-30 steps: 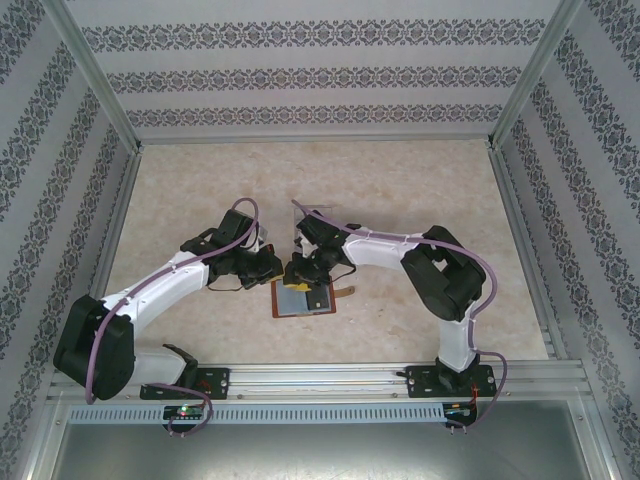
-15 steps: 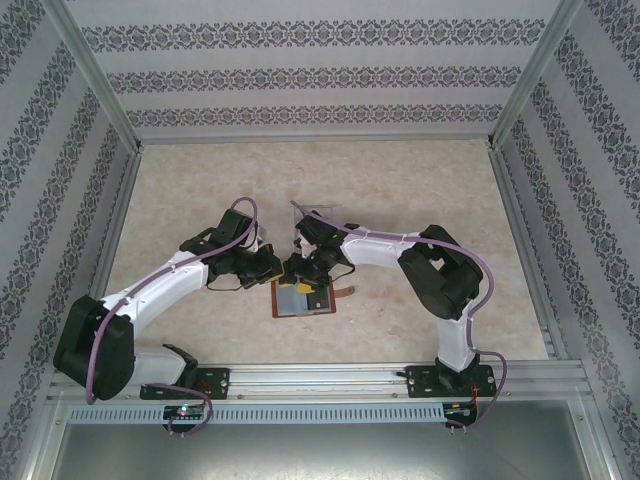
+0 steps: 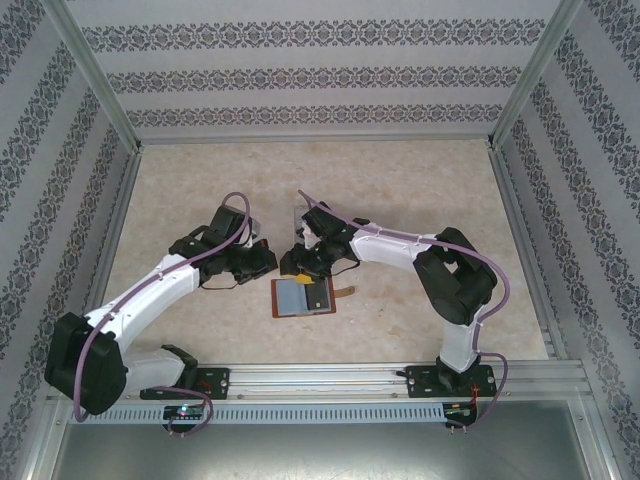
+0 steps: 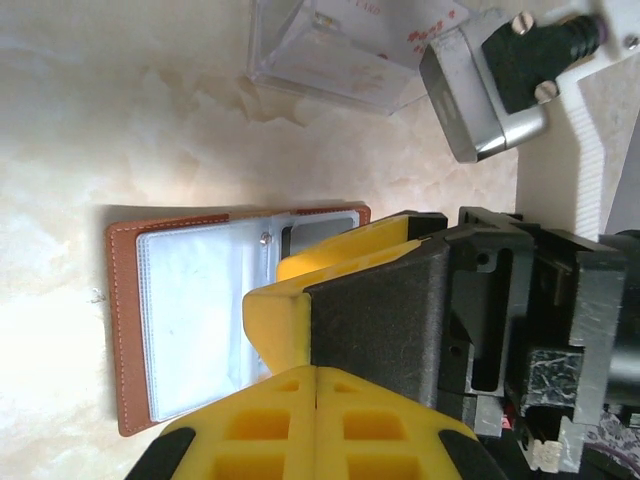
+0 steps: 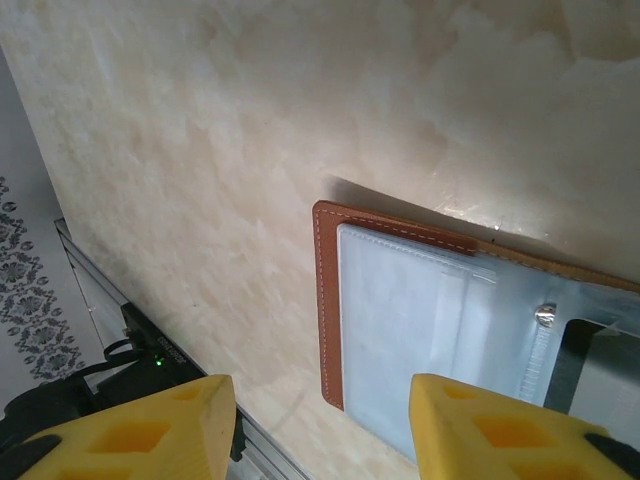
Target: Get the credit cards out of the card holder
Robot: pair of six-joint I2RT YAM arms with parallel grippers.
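Right wrist view: the right fingers (image 5: 140,425) stand apart, nothing between them, above the open card holder (image 5: 400,300) lying flat on the desk (image 5: 200,150). The left fingers (image 4: 270,430) are clenched together. Whether the pale pockets hold credit cards, I cannot tell. Such cards would probably be thin, stiff and slick, so pinch an exposed edge while pinning the soft leather.

Left gripper (image 4: 316,400) closed; right gripper (image 5: 320,425) spread apart.
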